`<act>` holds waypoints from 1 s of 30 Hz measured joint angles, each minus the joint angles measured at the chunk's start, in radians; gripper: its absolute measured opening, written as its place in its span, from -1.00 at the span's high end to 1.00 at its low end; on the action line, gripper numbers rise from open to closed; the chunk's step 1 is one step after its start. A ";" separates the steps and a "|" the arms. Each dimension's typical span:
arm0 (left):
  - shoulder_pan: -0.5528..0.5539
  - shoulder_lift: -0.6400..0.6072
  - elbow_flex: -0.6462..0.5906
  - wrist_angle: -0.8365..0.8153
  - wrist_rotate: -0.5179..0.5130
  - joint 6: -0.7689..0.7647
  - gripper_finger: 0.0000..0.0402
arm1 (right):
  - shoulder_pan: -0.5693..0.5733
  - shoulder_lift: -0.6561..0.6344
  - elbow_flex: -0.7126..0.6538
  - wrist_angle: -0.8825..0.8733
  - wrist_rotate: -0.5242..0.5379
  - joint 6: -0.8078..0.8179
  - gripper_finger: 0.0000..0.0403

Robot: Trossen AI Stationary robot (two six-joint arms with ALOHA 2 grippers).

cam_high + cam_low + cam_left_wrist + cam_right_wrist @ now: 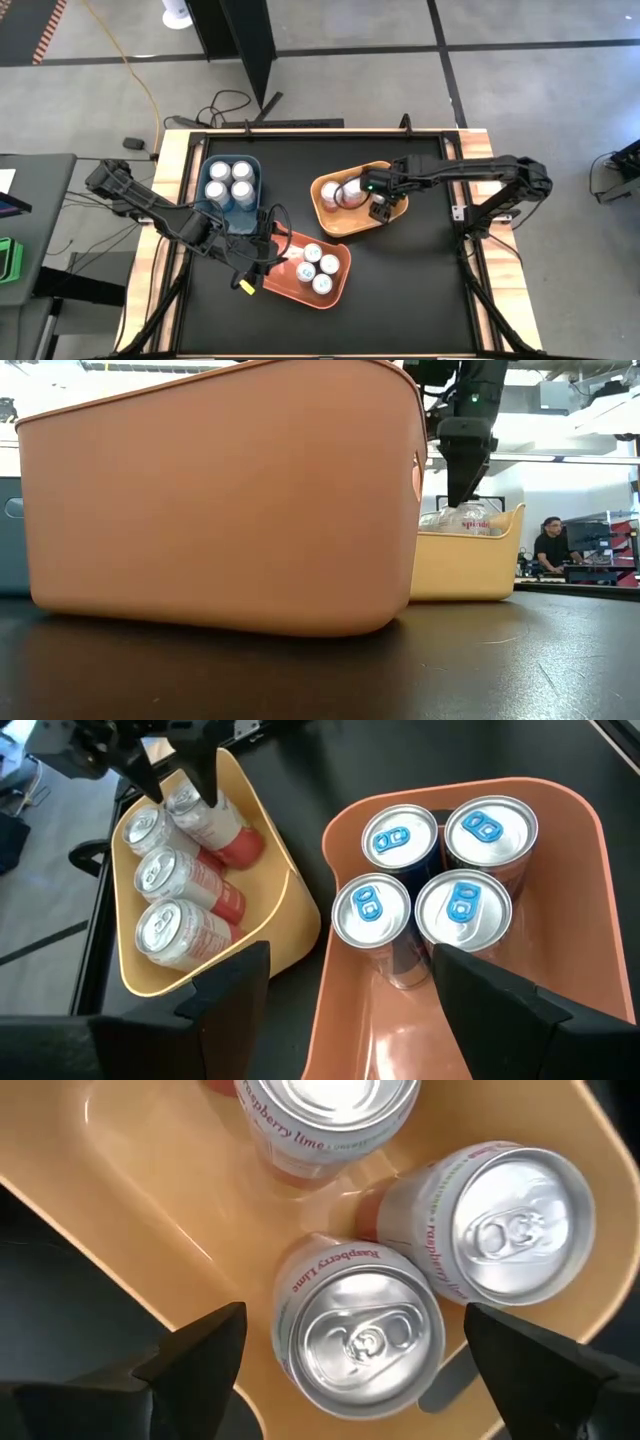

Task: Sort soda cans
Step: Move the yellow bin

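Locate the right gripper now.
In the high view the right gripper hangs open over the yellow bin, right of centre, above the pink cans; the orange bin sits nearer the left arm.

We saw the right arm reach in from the table's right edge, stretched toward the middle, its wrist bent down so that the right gripper (378, 203) pointed at the tabletop. Its two dark fingers (200, 1350) stood wide apart with nothing between them. The left arm came in from the left edge, folded low and angled toward the near side of the table. The left gripper (262, 262) had its fingers (232, 982) parted, also holding nothing.
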 joint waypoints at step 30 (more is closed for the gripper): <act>0.000 0.000 0.000 -0.064 -0.025 -0.085 -0.37 | 0.536 -0.004 -0.012 0.024 0.309 0.412 0.19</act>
